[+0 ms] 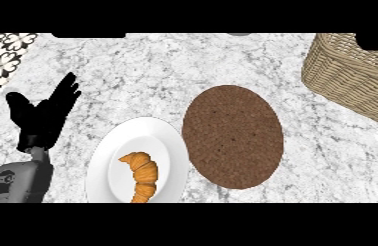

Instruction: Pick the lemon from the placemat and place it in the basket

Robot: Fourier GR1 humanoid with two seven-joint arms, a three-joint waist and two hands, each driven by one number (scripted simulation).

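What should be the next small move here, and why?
Probably no reach yet: a pause to find the lemon. The brown placemat is bare, and no lemon shows on the counter or in the visible part of the basket. Only a croissant lies on the white plate. The left hand rests open at the left edge; the right hand is partly in view over the basket.
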